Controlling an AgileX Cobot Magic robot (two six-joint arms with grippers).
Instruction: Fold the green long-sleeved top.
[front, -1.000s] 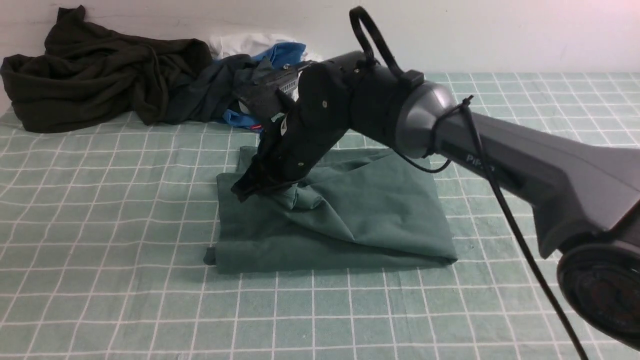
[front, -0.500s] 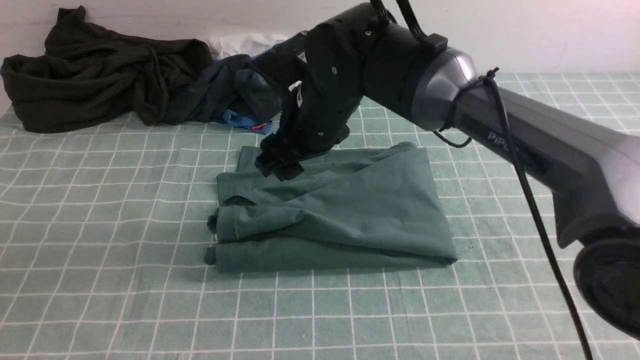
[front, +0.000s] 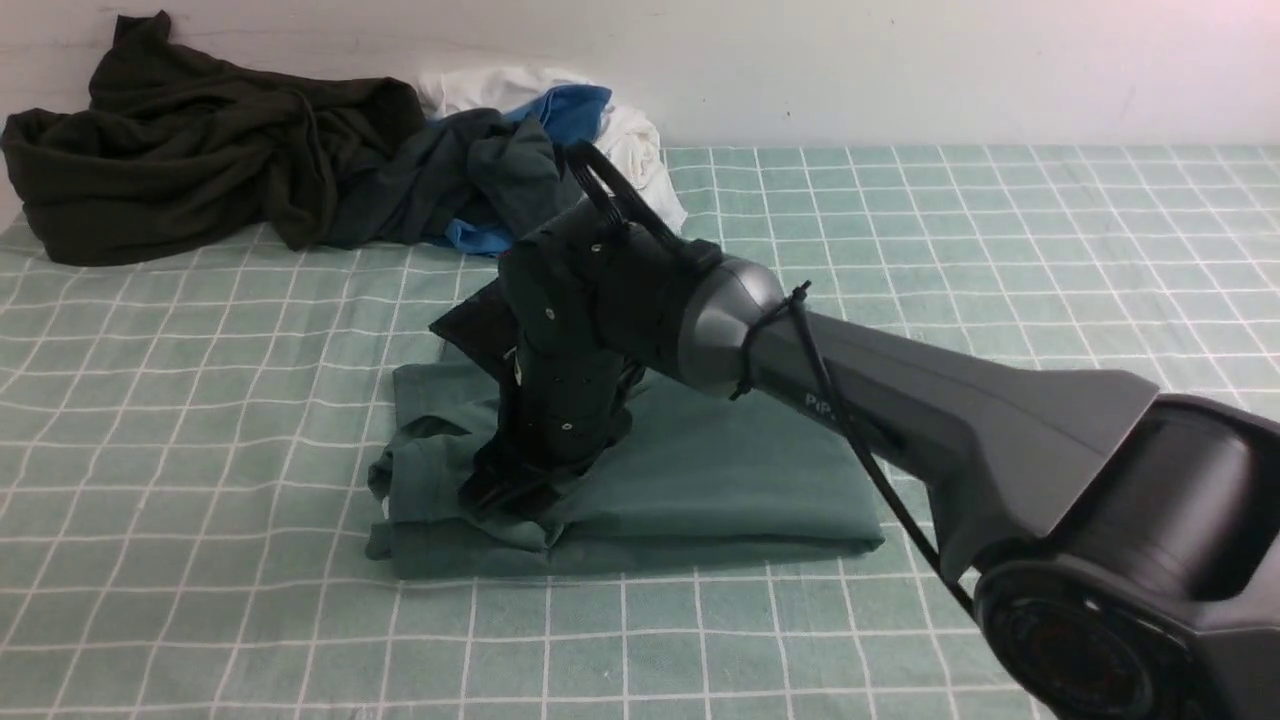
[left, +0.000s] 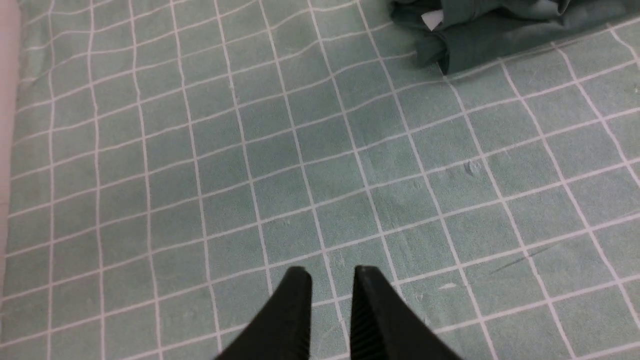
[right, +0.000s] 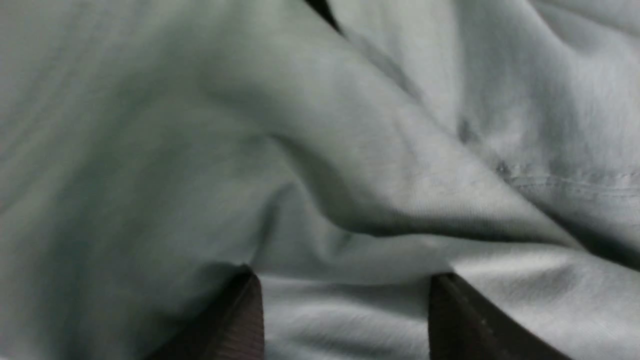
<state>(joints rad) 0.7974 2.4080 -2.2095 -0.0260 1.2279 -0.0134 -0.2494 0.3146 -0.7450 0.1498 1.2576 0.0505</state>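
The green long-sleeved top (front: 720, 480) lies folded in a rough rectangle mid-table, its left end bunched. My right gripper (front: 510, 495) points down onto that bunched left end, near the front edge. In the right wrist view its jaws stand wide apart, open (right: 345, 280), with the green cloth (right: 350, 150) filling the view and lying under and between the fingertips, not pinched. My left gripper (left: 332, 272) hovers over bare checked tablecloth with a narrow gap between its fingers and nothing in it. A corner of the top (left: 500, 35) shows far from it.
A heap of clothes lies at the back left against the wall: a dark olive-black garment (front: 200, 150), a dark grey one (front: 450, 180), blue cloth (front: 565, 105) and white cloth (front: 630, 140). The green checked tablecloth (front: 200, 600) covers the table.
My right gripper let go of the cloth, opened, lifted, then came down nearer on the top's left front part. The top's upper layer dropped flat and the top now lies slightly further left and nearer.
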